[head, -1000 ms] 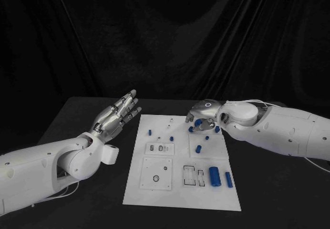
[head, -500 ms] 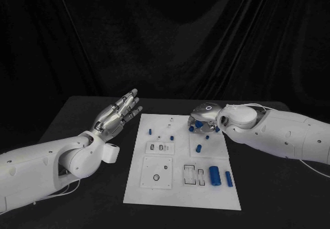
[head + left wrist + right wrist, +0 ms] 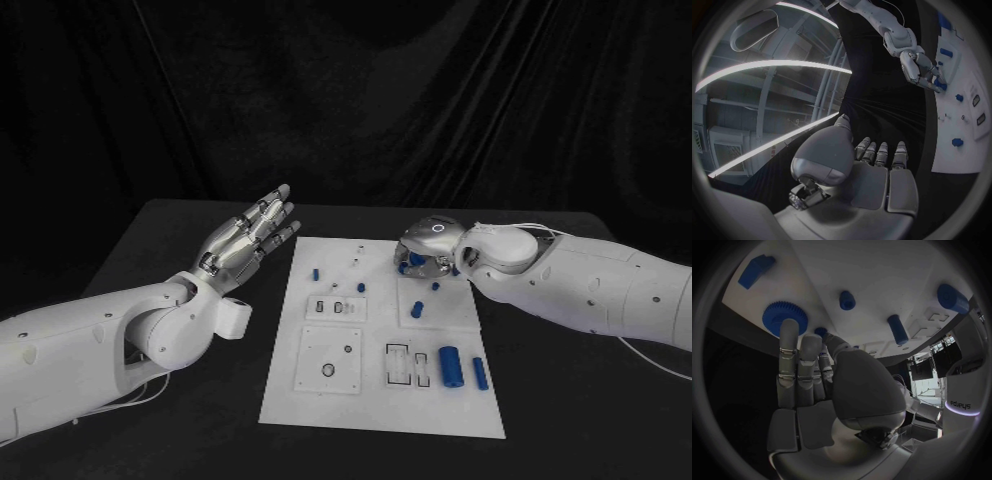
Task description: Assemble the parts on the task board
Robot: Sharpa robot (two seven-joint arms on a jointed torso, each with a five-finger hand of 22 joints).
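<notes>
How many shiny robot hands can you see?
2. The left hand is held up beside the left edge of the task board, fingers apart and holding nothing. The right hand is down over the board's far right corner, touching a blue gear.

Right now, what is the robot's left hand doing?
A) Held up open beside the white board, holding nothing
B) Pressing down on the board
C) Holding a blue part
A: the left hand is raised off the table beside the task board, fingers extended, nothing in it.
</notes>
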